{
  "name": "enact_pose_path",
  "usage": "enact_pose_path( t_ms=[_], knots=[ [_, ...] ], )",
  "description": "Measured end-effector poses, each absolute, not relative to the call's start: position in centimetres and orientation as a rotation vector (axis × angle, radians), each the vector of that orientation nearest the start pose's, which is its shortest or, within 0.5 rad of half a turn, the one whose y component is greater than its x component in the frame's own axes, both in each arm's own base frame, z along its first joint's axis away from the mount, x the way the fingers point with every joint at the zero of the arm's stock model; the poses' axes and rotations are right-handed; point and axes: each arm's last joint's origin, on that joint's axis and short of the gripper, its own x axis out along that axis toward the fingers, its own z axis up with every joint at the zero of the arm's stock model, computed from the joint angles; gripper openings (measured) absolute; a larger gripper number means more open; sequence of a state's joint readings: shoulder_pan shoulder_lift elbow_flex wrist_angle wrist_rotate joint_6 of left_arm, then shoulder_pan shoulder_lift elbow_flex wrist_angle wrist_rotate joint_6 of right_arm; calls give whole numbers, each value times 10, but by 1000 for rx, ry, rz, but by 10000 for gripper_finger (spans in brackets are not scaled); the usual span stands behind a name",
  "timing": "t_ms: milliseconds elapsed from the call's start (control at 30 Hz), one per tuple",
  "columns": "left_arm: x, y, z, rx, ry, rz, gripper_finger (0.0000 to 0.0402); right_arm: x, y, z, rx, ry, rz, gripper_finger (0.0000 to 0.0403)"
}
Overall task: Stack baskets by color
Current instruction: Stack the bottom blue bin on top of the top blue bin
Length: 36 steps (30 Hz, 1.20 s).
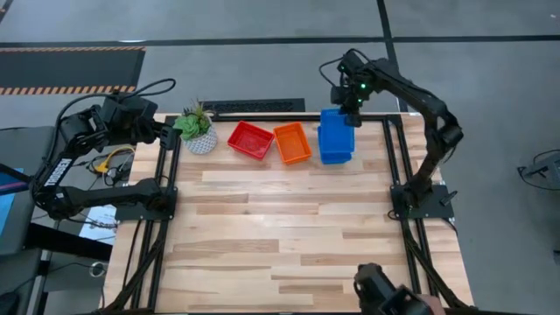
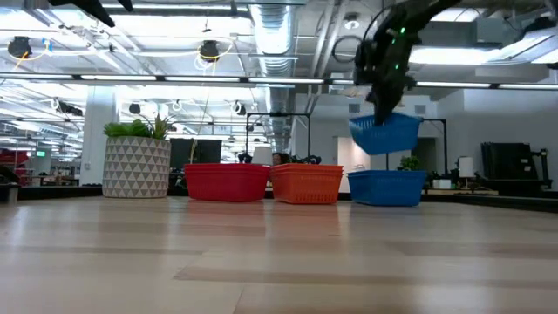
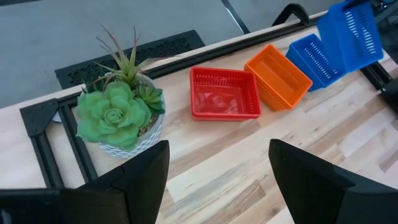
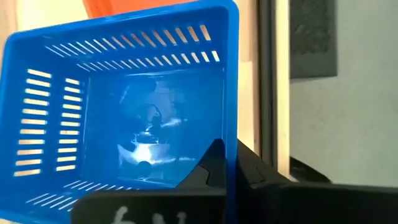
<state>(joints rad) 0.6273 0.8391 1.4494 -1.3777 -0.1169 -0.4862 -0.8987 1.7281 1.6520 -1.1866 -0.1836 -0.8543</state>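
Three baskets stand in a row on their bases along the table's far edge: red (image 1: 250, 140), orange (image 1: 292, 143) and blue (image 2: 386, 187). Another blue basket (image 2: 385, 133) hangs in the air right over the blue one on the table, with my right gripper (image 2: 384, 100) shut on it. My left gripper (image 3: 217, 162) stands open off the table's far left corner, beside the plant, with nothing between its fingers. My right gripper holds the raised blue basket by the rim of one wall (image 4: 229, 134), one finger (image 4: 211, 165) inside the basket and the other outside. The fingers come from above, pointing steeply down. The basket hangs tilted below them, clear of the blue basket underneath.
A green plant in a white patterned pot (image 1: 198, 129) stands at the far left, next to the red basket. A black frame rail (image 1: 395, 149) runs along the table's right side. The wide wooden tabletop (image 1: 289, 236) stretches toward the near edge.
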Motion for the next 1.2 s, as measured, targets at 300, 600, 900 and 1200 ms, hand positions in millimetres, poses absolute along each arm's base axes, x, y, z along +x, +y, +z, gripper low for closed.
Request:
enact_pose_path(
  t_ms=[300, 600, 900, 1200],
  knots=[
    [62, 50, 423, -627, 574, 913, 263, 219, -284, 282, -35, 1261, -14, 13],
    [62, 50, 423, -628, 570, 926, 263, 227, -297, 256, -13, 1283, 30, 17],
    [61, 50, 423, -630, 567, 934, 263, 226, -301, 250, -22, 1294, 50, 20],
    [61, 50, 423, -624, 570, 932, 263, 223, -298, 237, -3, 1315, 74, 47]
  ],
)
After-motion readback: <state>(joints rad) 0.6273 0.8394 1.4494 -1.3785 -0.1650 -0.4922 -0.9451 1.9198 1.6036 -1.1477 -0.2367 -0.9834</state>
